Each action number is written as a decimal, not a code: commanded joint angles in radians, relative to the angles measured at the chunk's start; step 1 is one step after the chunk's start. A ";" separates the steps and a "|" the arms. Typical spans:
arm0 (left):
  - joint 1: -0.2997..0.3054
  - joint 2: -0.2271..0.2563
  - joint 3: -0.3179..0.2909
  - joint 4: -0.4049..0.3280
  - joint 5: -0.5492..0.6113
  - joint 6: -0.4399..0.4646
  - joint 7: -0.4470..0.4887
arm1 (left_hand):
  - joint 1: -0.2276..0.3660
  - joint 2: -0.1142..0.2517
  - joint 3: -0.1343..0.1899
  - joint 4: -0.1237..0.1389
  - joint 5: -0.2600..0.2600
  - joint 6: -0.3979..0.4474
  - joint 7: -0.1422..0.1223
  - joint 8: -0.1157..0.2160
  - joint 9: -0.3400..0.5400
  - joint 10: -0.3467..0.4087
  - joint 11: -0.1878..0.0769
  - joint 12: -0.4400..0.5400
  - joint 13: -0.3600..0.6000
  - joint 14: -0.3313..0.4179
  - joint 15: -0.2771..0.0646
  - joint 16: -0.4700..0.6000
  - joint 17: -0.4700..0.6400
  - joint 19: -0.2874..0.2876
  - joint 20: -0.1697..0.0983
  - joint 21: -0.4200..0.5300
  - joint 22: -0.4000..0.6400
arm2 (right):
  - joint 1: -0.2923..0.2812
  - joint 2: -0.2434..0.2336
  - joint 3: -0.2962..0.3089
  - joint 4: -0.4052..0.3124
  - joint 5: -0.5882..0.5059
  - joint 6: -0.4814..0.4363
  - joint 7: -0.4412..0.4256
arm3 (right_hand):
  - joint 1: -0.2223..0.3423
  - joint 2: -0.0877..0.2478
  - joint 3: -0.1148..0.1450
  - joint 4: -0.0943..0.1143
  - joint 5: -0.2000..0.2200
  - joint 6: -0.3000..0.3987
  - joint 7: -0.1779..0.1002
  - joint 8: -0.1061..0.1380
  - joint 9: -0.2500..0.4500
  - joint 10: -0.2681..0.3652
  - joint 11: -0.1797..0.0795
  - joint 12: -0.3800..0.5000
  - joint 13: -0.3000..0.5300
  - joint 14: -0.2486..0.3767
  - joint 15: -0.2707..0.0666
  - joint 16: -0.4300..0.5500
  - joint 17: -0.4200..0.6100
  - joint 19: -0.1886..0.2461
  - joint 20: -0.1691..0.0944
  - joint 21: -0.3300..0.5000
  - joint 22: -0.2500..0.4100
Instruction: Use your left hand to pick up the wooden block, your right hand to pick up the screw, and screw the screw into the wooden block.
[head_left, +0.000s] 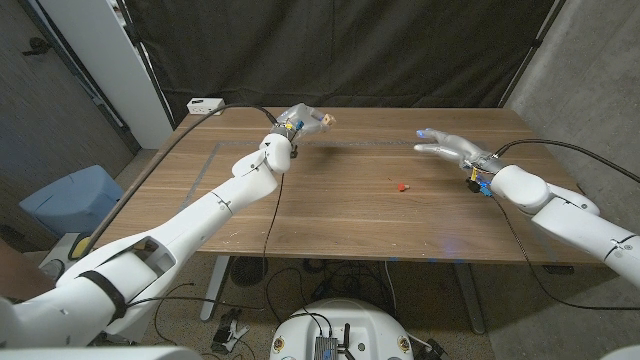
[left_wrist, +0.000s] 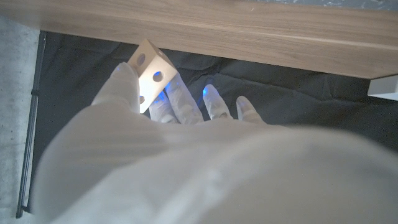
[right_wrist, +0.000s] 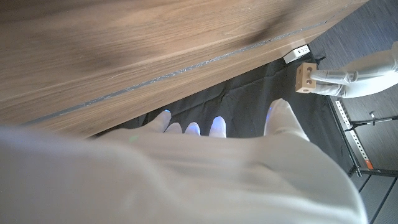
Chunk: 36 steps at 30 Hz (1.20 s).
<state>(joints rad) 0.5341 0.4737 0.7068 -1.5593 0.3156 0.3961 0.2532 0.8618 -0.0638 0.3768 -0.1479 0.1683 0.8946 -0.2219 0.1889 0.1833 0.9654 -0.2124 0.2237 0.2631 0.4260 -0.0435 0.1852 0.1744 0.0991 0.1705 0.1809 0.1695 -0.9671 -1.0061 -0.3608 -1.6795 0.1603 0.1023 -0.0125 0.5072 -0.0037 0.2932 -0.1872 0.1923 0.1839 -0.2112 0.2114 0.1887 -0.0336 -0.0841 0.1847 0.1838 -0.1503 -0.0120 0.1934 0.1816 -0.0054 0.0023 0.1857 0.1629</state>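
My left hand (head_left: 298, 121) is raised over the far middle of the table and holds the pale wooden block (head_left: 325, 120) at its fingertips. In the left wrist view the wooden block (left_wrist: 152, 76), with round holes in its faces, is pinched between the thumb and fingers of my left hand (left_wrist: 180, 118). The small red screw (head_left: 402, 185) lies on the table right of centre. My right hand (head_left: 450, 150) hovers open above the table beyond and to the right of the screw, fingers spread, holding nothing. The right wrist view shows my right hand (right_wrist: 205, 155) and, far off, the block (right_wrist: 305, 78).
The wooden table (head_left: 330, 220) has a white power strip (head_left: 205, 105) at its far left corner, and a black cable (head_left: 190, 140) runs from my left wrist along the left side. A black curtain hangs behind the table. A blue bin (head_left: 70, 200) stands on the floor at left.
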 joint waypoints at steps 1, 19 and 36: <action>0.019 -0.016 -0.027 0.039 -0.134 -0.121 0.070 | -0.001 0.011 -0.006 0.003 0.008 0.007 -0.001 0.006 0.005 0.000 -0.001 -0.002 0.002 -0.007 -0.072 0.000 0.003 -0.012 -0.002 -0.001 0.002 | 0.021 -0.027 -0.007 0.071 -0.017 0.112 0.069 | 0.025 -0.005 0.012 0.001 -0.004 0.005 -0.007 0.004 0.004 -0.016 -0.001 -0.001 0.005 -0.008 0.006 -0.004 0.002 -0.007 0.005 -0.001 0.003; 0.012 -0.040 -0.048 0.118 -0.271 -0.245 0.054 | -0.002 0.013 -0.008 0.004 0.007 0.007 -0.002 0.005 0.005 -0.013 0.000 -0.009 0.001 -0.022 -0.065 0.000 0.004 -0.025 0.003 0.000 0.002 | 0.008 -0.093 -0.001 0.056 -0.130 0.169 0.076 | 0.096 -0.030 0.031 0.001 -0.003 0.015 -0.007 0.009 0.007 -0.039 -0.004 -0.002 0.006 0.010 0.003 0.004 0.003 0.019 0.008 0.005 0.003; -0.018 -0.066 -0.046 0.208 -0.346 -0.342 0.017 | -0.003 0.019 -0.009 0.005 0.007 0.004 -0.001 0.004 0.005 -0.022 0.001 -0.011 0.002 -0.023 -0.054 0.004 0.004 -0.033 0.011 0.001 0.002 | 0.077 -0.108 -0.045 0.069 -0.234 0.185 0.153 | 0.152 -0.048 0.046 0.004 -0.006 0.027 -0.007 0.014 0.010 -0.069 0.012 -0.003 0.007 0.008 0.020 0.002 0.004 0.041 0.004 0.008 0.004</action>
<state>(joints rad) 0.5328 0.4245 0.6613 -1.4042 0.0183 0.1131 0.2963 0.8575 -0.0573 0.3706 -0.1459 0.1683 0.8910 -0.2216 0.1852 0.1834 0.9460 -0.2109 0.2143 0.2633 0.4064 -0.0445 0.1846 0.1743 0.0751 0.1786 0.1810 0.1695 -0.9341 -1.1029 -0.3775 -1.6214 -0.0006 0.2733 0.0963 0.6433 -0.0527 0.3328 -0.1821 0.1886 0.2024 -0.2142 0.2191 0.1947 -0.0935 -0.0769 0.1807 0.1886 -0.1432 0.0022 0.1934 0.1842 0.0271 0.0056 0.1857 0.1655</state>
